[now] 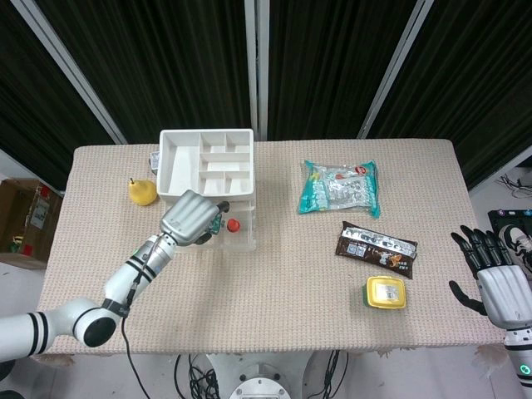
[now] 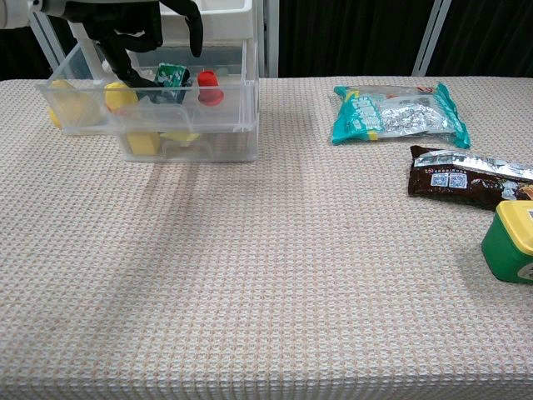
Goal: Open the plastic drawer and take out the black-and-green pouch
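Observation:
The clear plastic drawer unit [image 1: 241,241] [image 2: 225,133] stands at the back left, its upper drawer pulled out. Inside the drawer the black-and-green pouch [image 1: 215,223] [image 2: 171,76] stands tilted, between a yellow piece [image 2: 119,94] and a red cap [image 1: 234,224] [image 2: 208,84]. My left hand [image 1: 193,218] [image 2: 125,25] hangs over the drawer, reaching into it. Its thumb touches the pouch's left edge, and the other fingers hang apart above the pouch. My right hand [image 1: 500,281] hovers off the table's right edge with its fingers spread, holding nothing.
A white divided tray [image 1: 205,162] sits on top of the drawer unit, with a yellow pear [image 1: 141,191] to its left. A teal snack bag [image 1: 339,187] [image 2: 400,112], a brown packet [image 1: 376,247] [image 2: 470,179] and a green-and-yellow tub [image 1: 386,293] [image 2: 510,242] lie at the right.

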Controlling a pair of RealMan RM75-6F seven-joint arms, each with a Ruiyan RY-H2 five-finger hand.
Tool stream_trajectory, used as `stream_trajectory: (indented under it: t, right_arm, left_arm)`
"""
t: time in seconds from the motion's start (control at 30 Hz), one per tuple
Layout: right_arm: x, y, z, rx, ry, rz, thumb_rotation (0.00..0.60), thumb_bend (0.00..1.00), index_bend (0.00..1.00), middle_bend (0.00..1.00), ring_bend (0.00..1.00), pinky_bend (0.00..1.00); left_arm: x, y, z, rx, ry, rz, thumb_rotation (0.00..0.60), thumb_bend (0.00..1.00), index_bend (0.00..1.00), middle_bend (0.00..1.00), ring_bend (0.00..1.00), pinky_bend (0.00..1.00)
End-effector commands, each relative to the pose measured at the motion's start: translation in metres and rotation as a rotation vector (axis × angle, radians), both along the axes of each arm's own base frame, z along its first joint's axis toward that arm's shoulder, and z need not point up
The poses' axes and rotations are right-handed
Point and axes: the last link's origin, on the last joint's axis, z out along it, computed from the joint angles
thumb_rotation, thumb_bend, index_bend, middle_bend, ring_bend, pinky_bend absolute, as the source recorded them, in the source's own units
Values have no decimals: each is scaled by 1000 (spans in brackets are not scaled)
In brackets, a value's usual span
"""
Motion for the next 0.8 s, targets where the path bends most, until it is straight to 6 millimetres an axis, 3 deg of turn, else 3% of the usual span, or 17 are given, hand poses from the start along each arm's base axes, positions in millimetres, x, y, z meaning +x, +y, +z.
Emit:
stream_trajectory:
  t: [0.03, 0.57, 0.8]
  right_arm:
    - [0, 0, 0, 0, 0, -1, 600, 244, 0, 0, 0, 0]
    - [-2, -2, -2, 7, 1, -10, 600, 244, 0, 0, 0, 0]
    - [-3, -1, -1, 3, 2, -15, 600, 243, 0, 0, 0, 0]
  left_arm:
    - [-1, 0, -4, -5, 3, 9, 600, 210, 342, 905, 993, 1000]
    - [-8, 2, -8, -36, 12, 73, 600, 215, 361, 905, 993, 1000]
    - [-9, 8, -13, -41, -5, 73, 600, 300, 400, 907, 994, 1000]
